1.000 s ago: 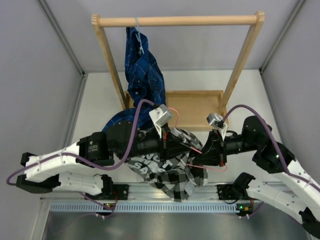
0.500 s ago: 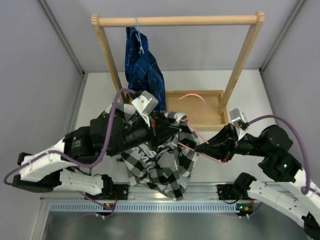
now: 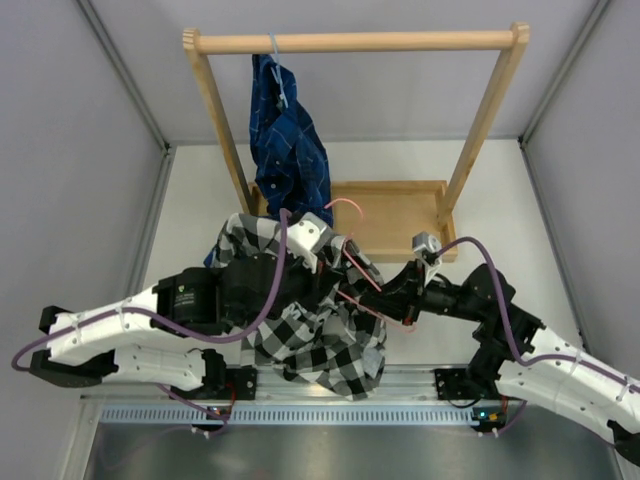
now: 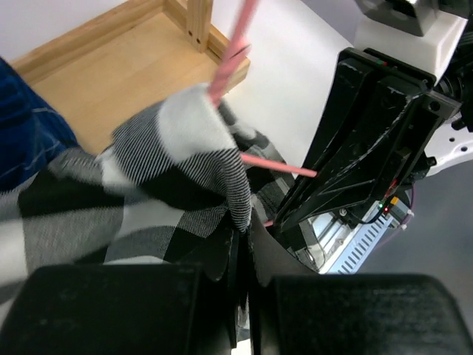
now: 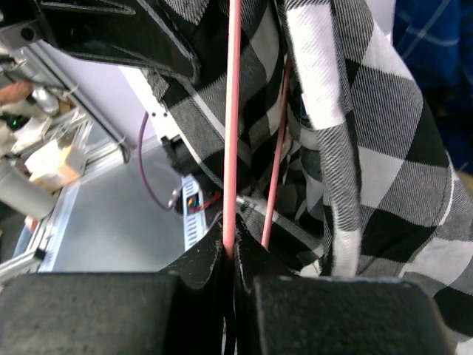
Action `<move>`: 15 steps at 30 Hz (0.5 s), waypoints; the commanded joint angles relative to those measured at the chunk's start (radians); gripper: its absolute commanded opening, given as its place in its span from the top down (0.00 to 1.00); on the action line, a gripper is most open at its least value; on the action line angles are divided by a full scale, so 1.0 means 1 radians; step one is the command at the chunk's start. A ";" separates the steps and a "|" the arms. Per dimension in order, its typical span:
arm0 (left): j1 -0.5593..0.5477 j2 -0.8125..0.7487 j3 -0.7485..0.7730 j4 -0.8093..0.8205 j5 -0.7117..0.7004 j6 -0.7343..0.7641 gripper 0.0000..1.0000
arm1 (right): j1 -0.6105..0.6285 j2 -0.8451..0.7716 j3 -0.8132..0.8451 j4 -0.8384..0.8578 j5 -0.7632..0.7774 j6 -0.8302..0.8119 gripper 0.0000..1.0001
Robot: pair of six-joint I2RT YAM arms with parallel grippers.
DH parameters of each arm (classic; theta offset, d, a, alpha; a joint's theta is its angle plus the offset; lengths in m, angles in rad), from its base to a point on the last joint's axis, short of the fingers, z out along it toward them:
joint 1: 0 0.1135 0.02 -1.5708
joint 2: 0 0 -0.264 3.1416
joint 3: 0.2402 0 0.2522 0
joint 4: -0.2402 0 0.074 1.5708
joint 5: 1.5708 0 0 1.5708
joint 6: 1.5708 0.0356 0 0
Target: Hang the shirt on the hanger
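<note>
The left pincer [image 4: 244, 240] is clamped on a fold of the checked shirt [image 3: 330, 345], which is bunched between both arms at the near middle. The right pincer [image 5: 229, 248] grips the pink hanger [image 5: 233, 111], whose wire runs under the fabric.

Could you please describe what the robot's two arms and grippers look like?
The left arm and right arm have white lower links and black upper links. A purple cable loops along each. Each wrist carries a pale camera block. The left gripper and right gripper are matte black and blocky.
</note>
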State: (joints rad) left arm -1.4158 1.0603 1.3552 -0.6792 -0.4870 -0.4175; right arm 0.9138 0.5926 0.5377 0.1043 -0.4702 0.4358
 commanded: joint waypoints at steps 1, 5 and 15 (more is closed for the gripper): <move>-0.003 -0.056 -0.013 -0.006 -0.073 -0.020 0.94 | 0.023 -0.043 -0.030 0.274 0.076 0.014 1.00; -0.003 -0.046 -0.004 -0.017 -0.099 0.006 0.52 | 0.039 -0.056 -0.105 0.418 0.073 0.046 1.00; -0.003 -0.077 0.194 -0.005 -0.090 0.444 0.02 | 0.039 -0.109 -0.209 0.514 0.111 0.047 1.00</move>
State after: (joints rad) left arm -1.4158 1.0332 1.4937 -0.7364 -0.5407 -0.2008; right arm 0.9360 0.5343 0.3267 0.4404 -0.3817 0.4915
